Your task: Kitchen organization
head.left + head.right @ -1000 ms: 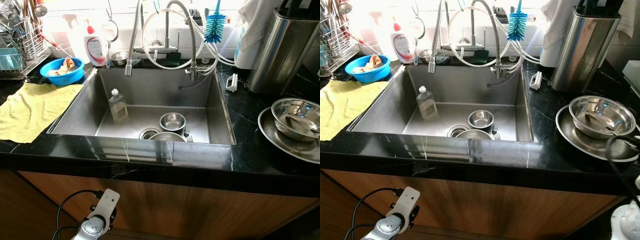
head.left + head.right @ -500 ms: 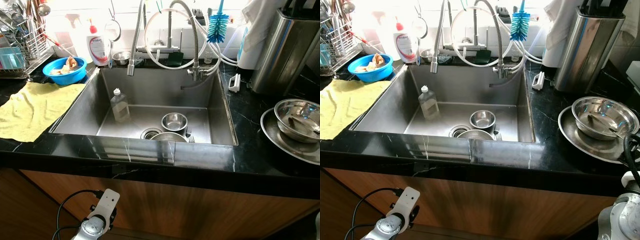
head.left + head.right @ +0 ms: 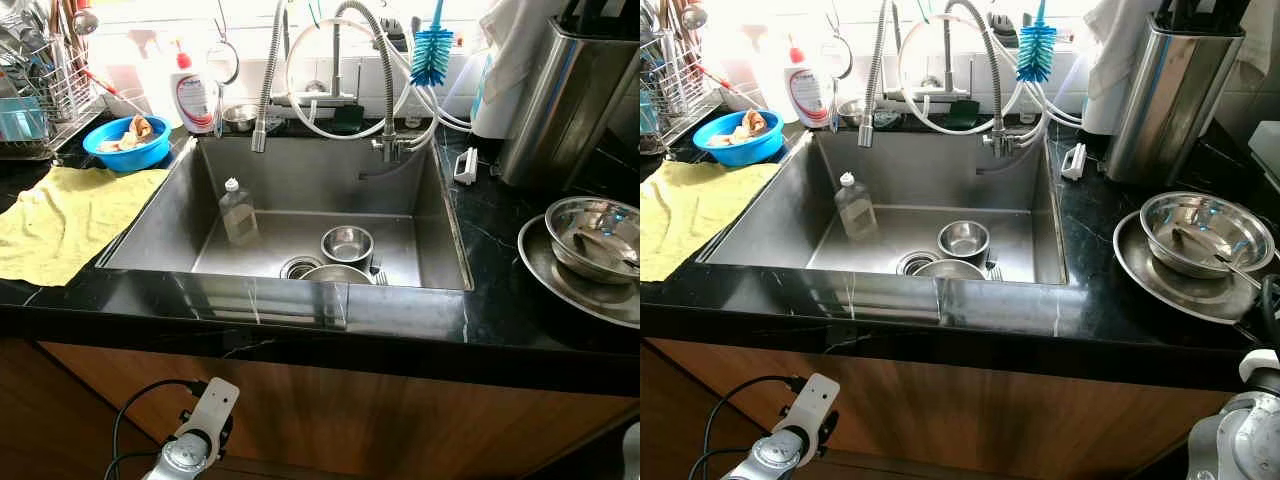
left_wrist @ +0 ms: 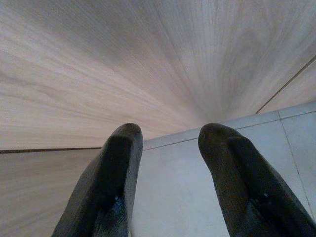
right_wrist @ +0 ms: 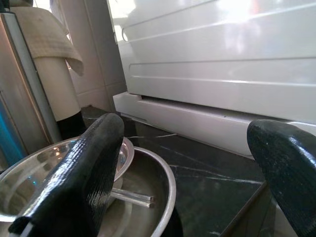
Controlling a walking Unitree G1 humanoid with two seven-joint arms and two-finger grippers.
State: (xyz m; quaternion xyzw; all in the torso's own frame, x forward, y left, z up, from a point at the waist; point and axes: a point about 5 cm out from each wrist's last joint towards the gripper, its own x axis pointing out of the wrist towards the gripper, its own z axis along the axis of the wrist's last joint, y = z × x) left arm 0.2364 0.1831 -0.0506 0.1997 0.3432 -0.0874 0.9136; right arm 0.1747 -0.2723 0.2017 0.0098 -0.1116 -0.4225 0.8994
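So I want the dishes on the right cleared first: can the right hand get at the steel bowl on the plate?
Probably yes. The right hand is open, just off the steel bowl on its plate, with nothing between them.

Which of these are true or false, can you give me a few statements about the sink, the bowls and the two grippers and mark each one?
1. A clear bottle stands inside the sink. True.
2. The blue bowl sits on the counter to the right of the sink. False: it sits to the left, behind the yellow cloth.
3. The right gripper is open, with the steel bowl on the steel plate ahead of it. True.
4. The left gripper is shut on a sponge. False: its fingers are apart and hold nothing, down by the wooden cabinet front.
5. The blue bottle brush lies in the sink. False: it hangs up behind the sink, by the tap hoses.
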